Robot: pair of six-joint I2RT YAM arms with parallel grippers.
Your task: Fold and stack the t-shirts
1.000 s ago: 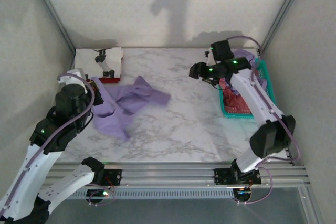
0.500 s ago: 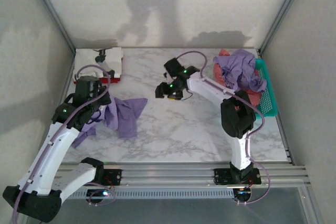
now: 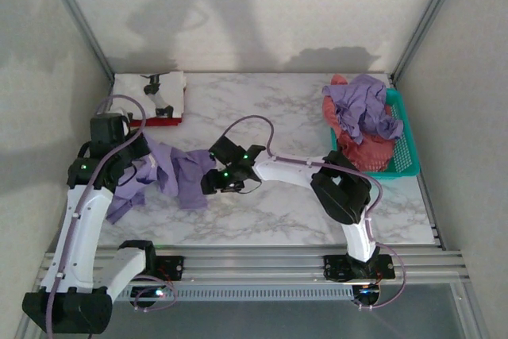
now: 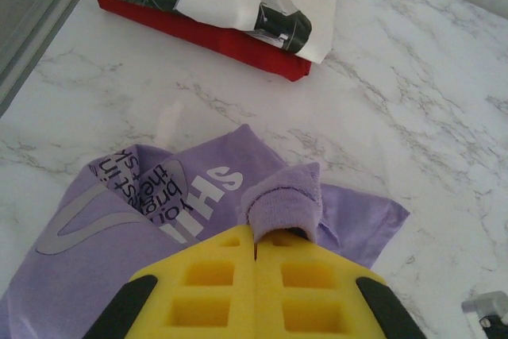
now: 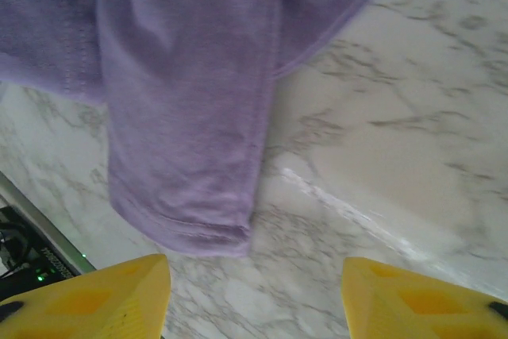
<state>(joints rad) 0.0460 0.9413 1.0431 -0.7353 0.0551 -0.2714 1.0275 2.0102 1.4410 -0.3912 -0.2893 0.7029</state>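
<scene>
While the left hand (image 4: 255, 237) pinches the white-lettered lavender cloth t-shirt (image 3: 181, 171) on the left of the marble surface (image 3: 278, 109), the spread-open right hand (image 5: 254, 298) should next grip its loose hem to flatten it.

White arms (image 3: 77, 228), black joints, purple cables, yellow jaws.

teal mesh basket (image 3: 406, 147): table's right edge | marble table (image 3: 274, 216): white-grey
</scene>
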